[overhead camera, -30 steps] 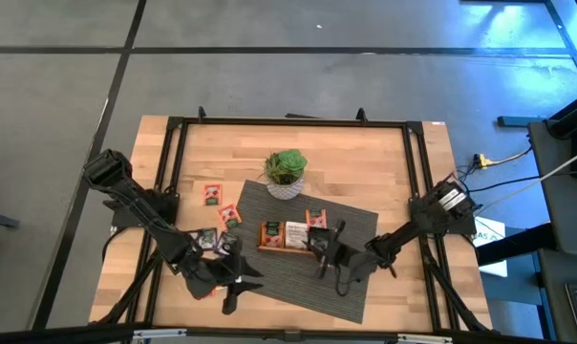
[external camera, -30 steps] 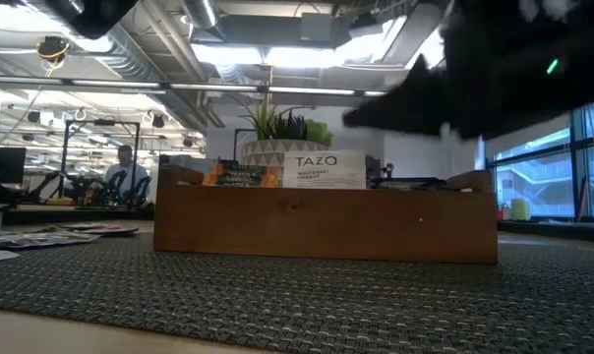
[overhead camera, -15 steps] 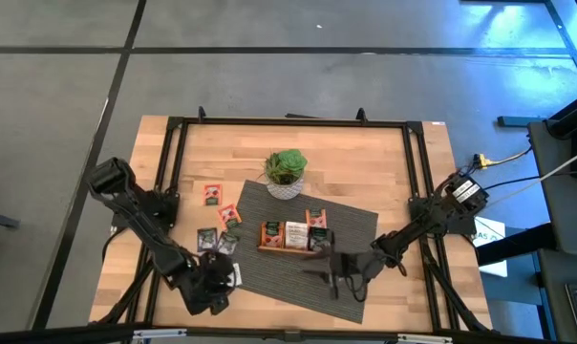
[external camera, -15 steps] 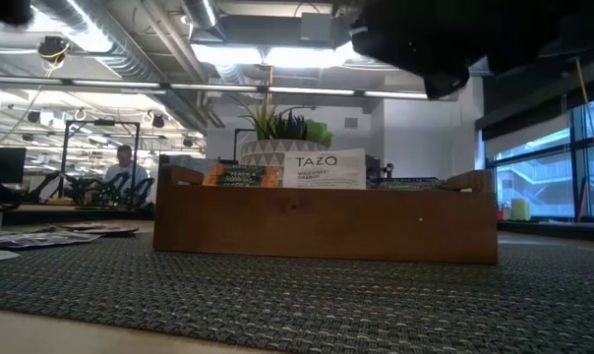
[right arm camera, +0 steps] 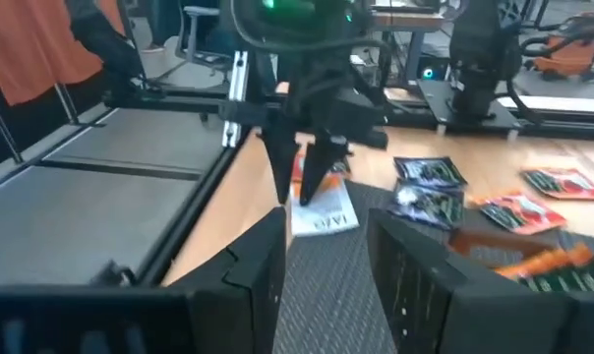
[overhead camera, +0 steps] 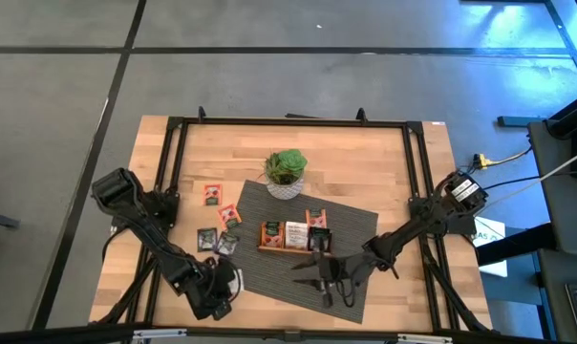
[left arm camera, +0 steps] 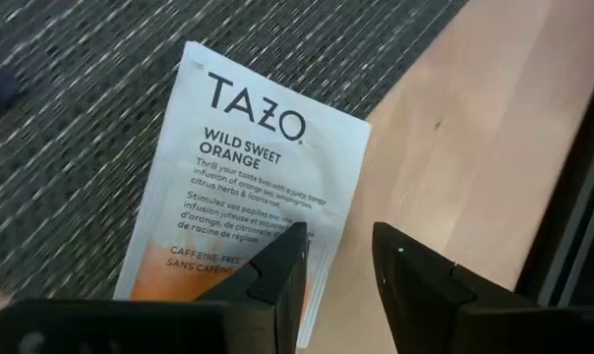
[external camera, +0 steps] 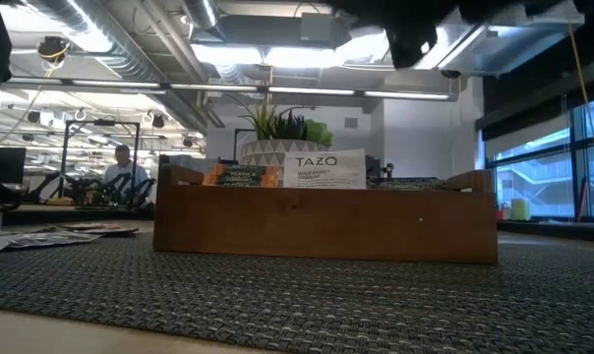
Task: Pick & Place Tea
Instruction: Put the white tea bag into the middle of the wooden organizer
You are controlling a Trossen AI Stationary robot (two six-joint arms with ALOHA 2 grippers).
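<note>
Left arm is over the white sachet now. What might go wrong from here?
1. The white sachet lies flat, partly on the mat, partly on bare wood; the left gripper, jaws open, sits at its edge and may only clip a corner or push it.
2. The right gripper hovers over the mat near the tray, so a carry there may crowd both arms.

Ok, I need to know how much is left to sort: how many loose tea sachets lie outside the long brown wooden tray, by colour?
Orange-red square tea sachets: 3
Dark grey-black square tea sachets: 2
White-and-orange square tea sachet: 1
Total loose: 6
</note>
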